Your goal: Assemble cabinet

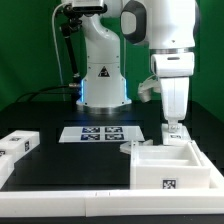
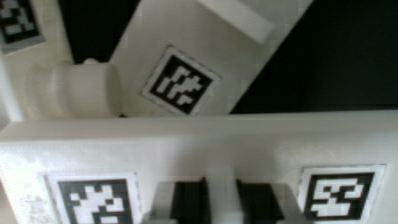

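in the exterior view, the cabinet (image 1: 172,165) is seen standing on the dark table (image 1: 60,165), toward the exterior view's right, open side up. the claw (image 1: 172,128) is seen pointing straight down at a separate white tagged part behind the cabinet. the marker board (image 1: 100,132) is seen lying flat behind, and loose white parts (image 1: 14,148) are seen well apart at the exterior view's left. in the wrist view, the dark fingers (image 2: 183,203) are seen pressed close, a thin white strip of the tagged part (image 2: 214,160) pinched between them; a tagged panel (image 2: 187,75) is seen beyond, tilted.
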You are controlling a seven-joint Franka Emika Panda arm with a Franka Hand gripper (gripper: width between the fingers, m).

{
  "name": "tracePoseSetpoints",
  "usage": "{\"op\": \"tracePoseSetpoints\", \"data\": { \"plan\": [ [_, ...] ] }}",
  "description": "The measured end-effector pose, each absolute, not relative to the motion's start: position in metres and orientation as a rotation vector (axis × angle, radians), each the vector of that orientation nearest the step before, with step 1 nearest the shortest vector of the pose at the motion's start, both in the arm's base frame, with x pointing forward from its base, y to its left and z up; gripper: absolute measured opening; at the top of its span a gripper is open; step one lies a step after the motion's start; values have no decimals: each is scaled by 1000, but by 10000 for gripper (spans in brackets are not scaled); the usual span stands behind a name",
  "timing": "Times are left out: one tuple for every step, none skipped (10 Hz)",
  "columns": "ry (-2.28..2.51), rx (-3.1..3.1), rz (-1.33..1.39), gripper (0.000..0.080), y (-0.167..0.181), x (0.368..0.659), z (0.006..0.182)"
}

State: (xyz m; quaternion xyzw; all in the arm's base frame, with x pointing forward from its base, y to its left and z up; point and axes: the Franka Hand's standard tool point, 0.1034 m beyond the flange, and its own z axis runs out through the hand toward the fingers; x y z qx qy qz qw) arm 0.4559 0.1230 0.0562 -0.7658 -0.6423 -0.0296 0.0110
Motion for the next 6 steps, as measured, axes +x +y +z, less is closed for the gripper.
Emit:
{"op": "tracePoseSetpoints", "data": {
  "plan": [
    [-1991,-2399,-87,69,122,471,57],
    [-1982,-2411,-95,69,120,481,57],
    [-1970,-2421,-98,69,118,488,56],
    [-1960,-2432,-104,69,116,493,57],
    [-1957,-2435,-105,69,116,494,57],
    [-1958,-2437,-115,69,116,493,57]
  ]
}}
